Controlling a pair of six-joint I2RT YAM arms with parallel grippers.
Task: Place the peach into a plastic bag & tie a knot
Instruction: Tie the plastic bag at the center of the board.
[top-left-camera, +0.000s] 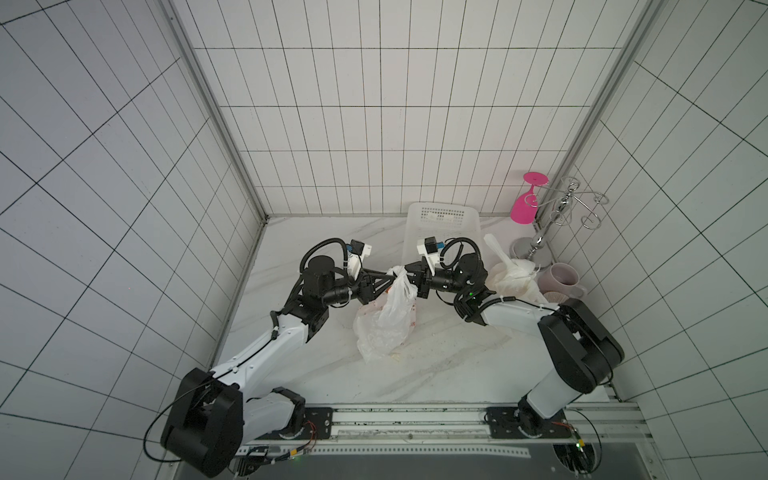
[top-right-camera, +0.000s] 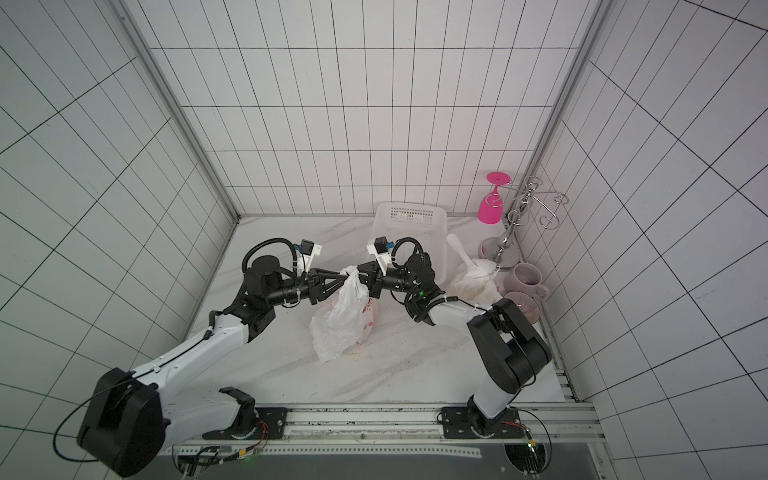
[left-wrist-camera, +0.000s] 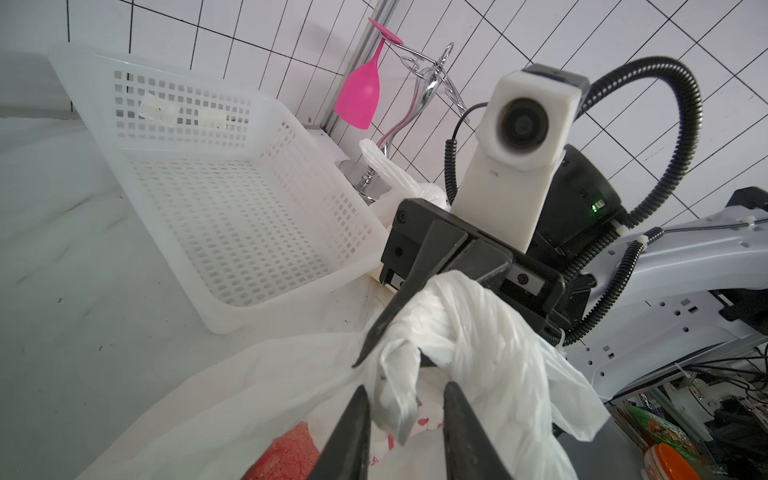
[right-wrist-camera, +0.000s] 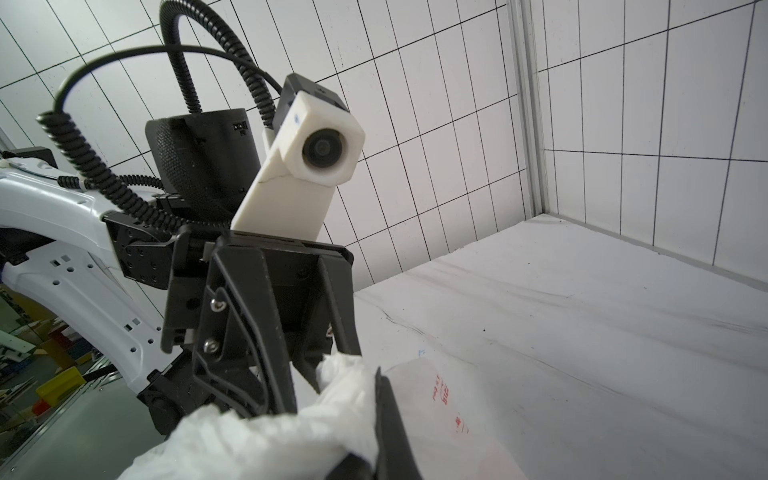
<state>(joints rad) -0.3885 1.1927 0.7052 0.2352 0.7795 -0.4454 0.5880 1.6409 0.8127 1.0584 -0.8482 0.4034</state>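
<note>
Bag: plastic bag (top-left-camera: 388, 320) slumps on worktop (top-left-camera: 457, 365), twisted neck raised between both end effectors.
Right end effector (left-wrist-camera: 368, 351): clenched on the neck.
Left end effector (left-wrist-camera: 406, 388): jaws parted, loose neck strip between them.

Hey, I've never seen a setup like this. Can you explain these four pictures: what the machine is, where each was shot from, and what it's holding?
It is a two-armed robot on a marble table in a tiled booth. Two pictures look down from two overhead cameras. The other two come from a camera on each wrist, so each shows the opposite arm up close. In the middle sits a plastic bag; a reddish patch inside may be the peach. The right end effector is shut on the bag's twisted neck. The left end effector is open around a strand of it. Toward the back right are a basket, a second bag, a mug, and a pink glass hanging from a rack.
</note>
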